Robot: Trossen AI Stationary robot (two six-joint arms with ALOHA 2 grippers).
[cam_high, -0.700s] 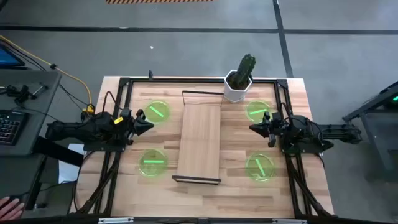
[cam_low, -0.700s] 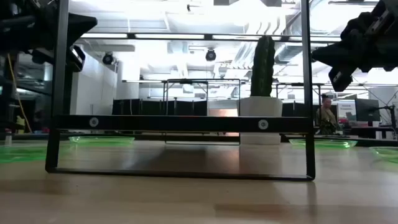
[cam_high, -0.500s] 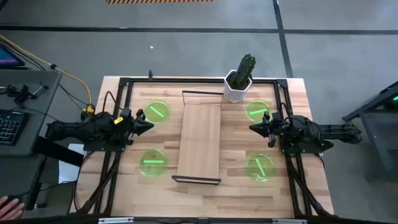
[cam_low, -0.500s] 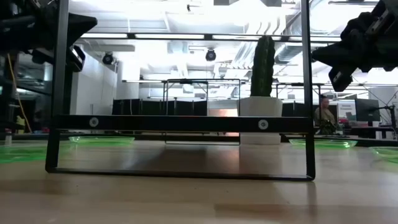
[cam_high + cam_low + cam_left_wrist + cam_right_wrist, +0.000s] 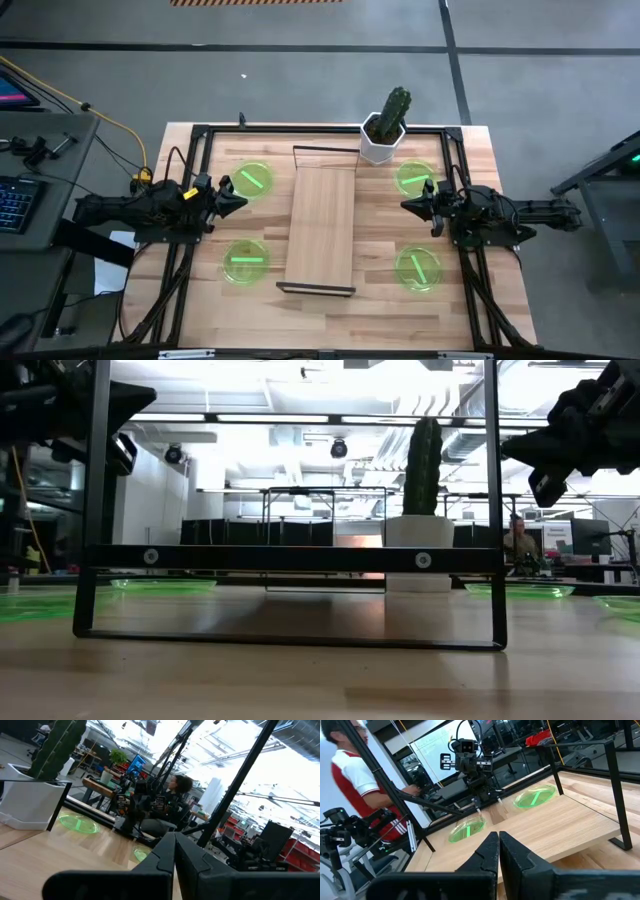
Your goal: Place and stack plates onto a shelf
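Plates, four, all flat on the tabletop (image 5: pixel 480 150), none on the shelf (image 5: pixel 322 230): far-left plate (image 5: pixel 254 179), near-left plate (image 5: pixel 245 261), far-right plate (image 5: pixel 412 178), near-right plate (image 5: pixel 418 268). Shelf runs lengthwise down the table's middle, board bare. Potted cactus (image 5: pixel 386 124) stands at its far end, just beside the frame. Left gripper (image 5: pixel 240 203) hovers between the two left plates, fingers together, holding nothing. Right gripper (image 5: pixel 406 205) hovers between the two right plates; fingers appear closed with perhaps a hairline gap, empty. Person in a red-and-white shirt (image 5: pixel 362 785) stands beyond the table.
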